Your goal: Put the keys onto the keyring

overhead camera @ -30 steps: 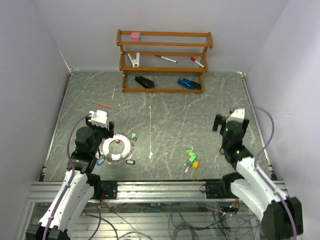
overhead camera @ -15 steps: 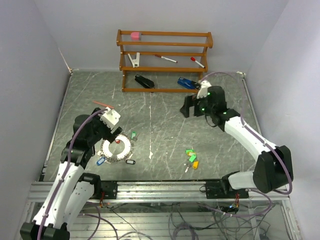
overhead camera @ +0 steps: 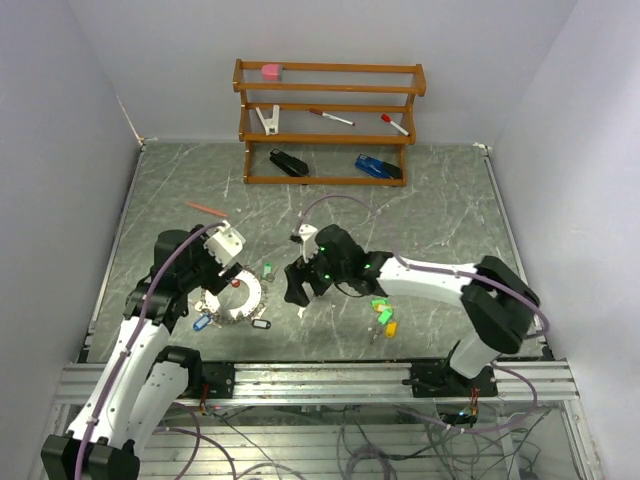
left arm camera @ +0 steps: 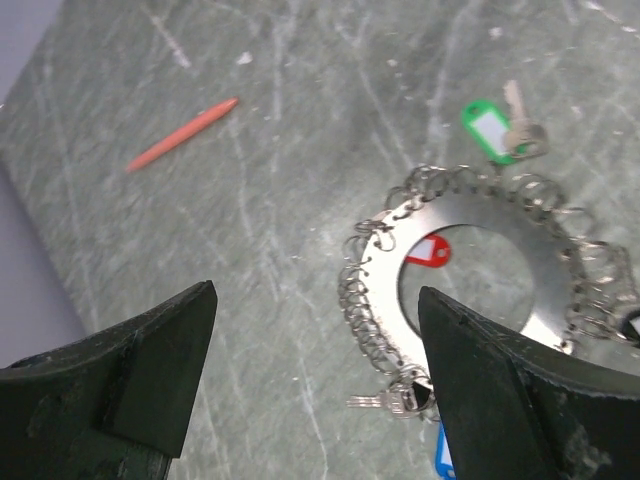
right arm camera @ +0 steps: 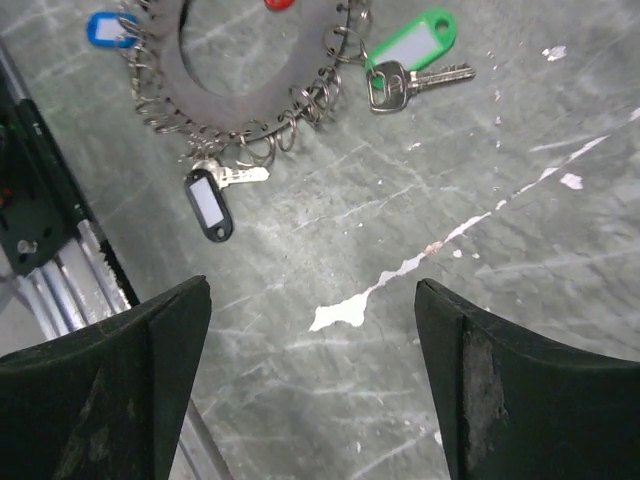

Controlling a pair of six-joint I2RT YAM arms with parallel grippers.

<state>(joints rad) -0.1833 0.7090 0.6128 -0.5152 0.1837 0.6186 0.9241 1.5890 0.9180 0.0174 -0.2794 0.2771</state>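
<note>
Both arms same build: left arm (overhead camera: 135, 352) and right arm (overhead camera: 432, 277) have glossy white link shells with black joint housings. A lavender cable (overhead camera: 148, 275) loops off each wrist. Left hand (left arm camera: 312, 335) and right hand (right arm camera: 312, 345) carry matte black wedge-shaped fingers (left arm camera: 120, 360) with a grainy surface. White block (overhead camera: 228, 241) on left wrist, green LEDs (overhead camera: 322, 263) on right wrist. Black base brackets (overhead camera: 207, 378).

A robotics lab cell: white panel walls (overhead camera: 60, 120), aluminium rail (overhead camera: 320, 378), loose cables (overhead camera: 375, 440).
</note>
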